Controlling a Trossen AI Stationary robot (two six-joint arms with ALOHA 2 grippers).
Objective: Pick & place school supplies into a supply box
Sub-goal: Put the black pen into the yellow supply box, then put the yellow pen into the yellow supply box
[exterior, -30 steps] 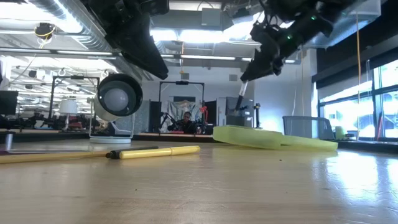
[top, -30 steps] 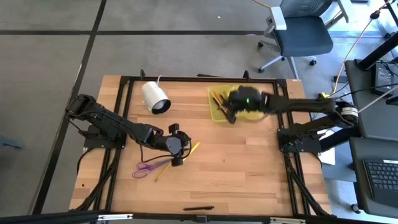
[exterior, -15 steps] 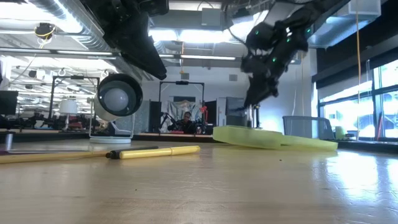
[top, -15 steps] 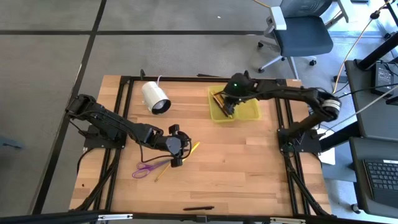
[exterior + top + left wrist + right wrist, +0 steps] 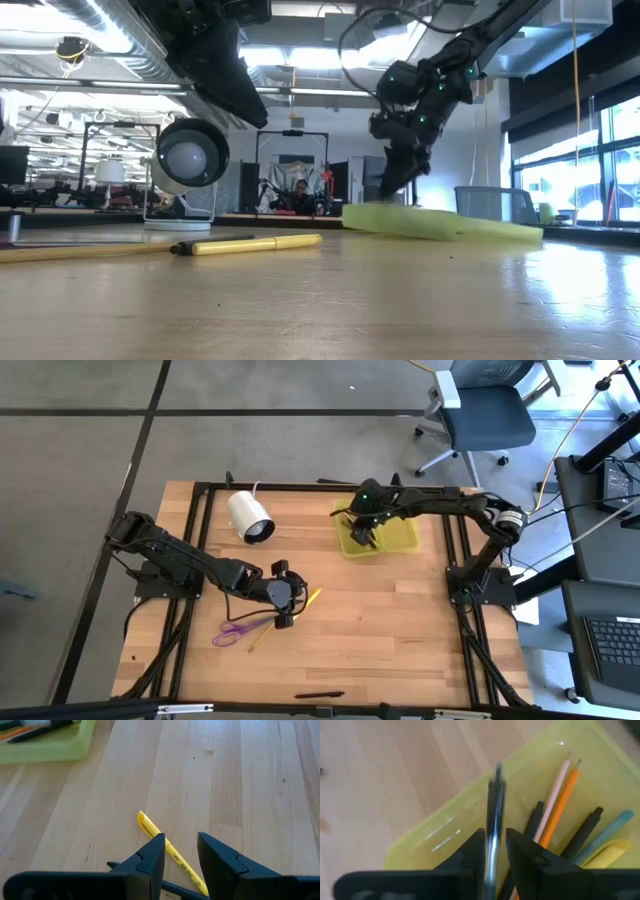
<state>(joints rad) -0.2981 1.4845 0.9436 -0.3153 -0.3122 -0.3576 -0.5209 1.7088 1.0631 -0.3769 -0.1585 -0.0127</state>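
Note:
The yellow-green supply box (image 5: 385, 538) lies open at the table's far right, with several pens and pencils (image 5: 560, 810) in its left half. My right gripper (image 5: 362, 532) is low over that half, opening to let go of a dark pen (image 5: 495, 805). It also shows in the low view (image 5: 392, 185), just above the box (image 5: 440, 222). My left gripper (image 5: 287, 593) is open and hangs above a yellow pen (image 5: 170, 851) that lies flat on the table (image 5: 311, 598). Purple scissors (image 5: 235, 630) and a pencil (image 5: 262, 635) lie near it. My right gripper is letting go of the dark pen's shaft (image 5: 493, 832) between its two fingers. The pen runs along the fingers and sticks out past their tips. The fingers slant down from above. The pen is lifted, its free end (image 5: 498, 770) over the box's left half.
A white cylinder (image 5: 250, 517) with a cable lies at the far left. A black pen (image 5: 320, 695) lies by the near edge. Bare wood lies between the two arms and toward the near right. A person sits far off in the room (image 5: 297, 195).
My right gripper has come down toward the box's left half, carrying the dark pen, and has shifted a little toward the table's left edge. The pen now stands steeper and lower, just above the box. My left gripper has kept still.

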